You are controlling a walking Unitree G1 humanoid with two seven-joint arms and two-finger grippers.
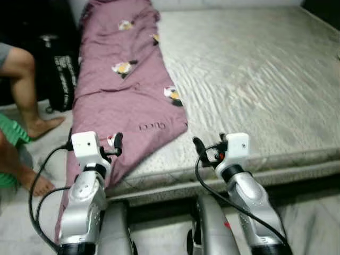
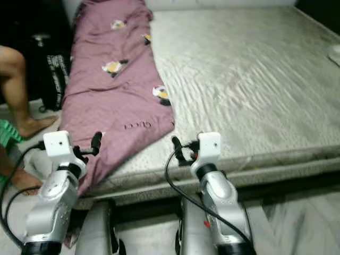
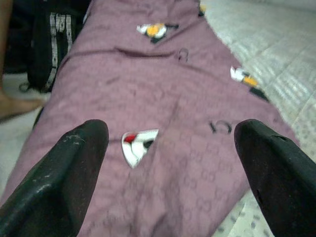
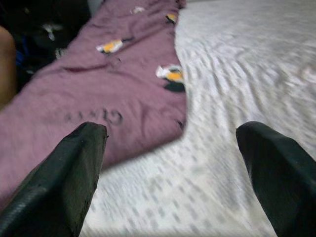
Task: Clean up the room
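So the robot's standing at the foot of the bed (image 1: 255, 79), and the thing to deal with is clearly the mauve blanket (image 1: 119, 101) with the little cartoon prints. It's laid out in a long strip down the left side of the grey mattress, and its near end spills over the left corner of the bed and hangs toward the floor.

Left gripper (image 3: 170, 170) is hovering right over that near end, fingers spread wide with nothing between them. Right gripper (image 4: 173, 168) is just off the blanket's right edge, over bare mattress, and it's wide open and empty too. Neither one is touching fabric as far as I can tell.

My guess on handling: soft, floppy, light, zero stiffness, so it'll sag and drag wherever it isn't held. Pinching a flat spot probably just slides off, so I'd go for the near hem or the corner by the printed lettering (image 1: 152, 126), one gripper on each side, bunching a fold between the fingers.

Heads up, there's a person's leg (image 1: 24, 90) beside the bed on the left, next to a black bag (image 1: 61, 79).
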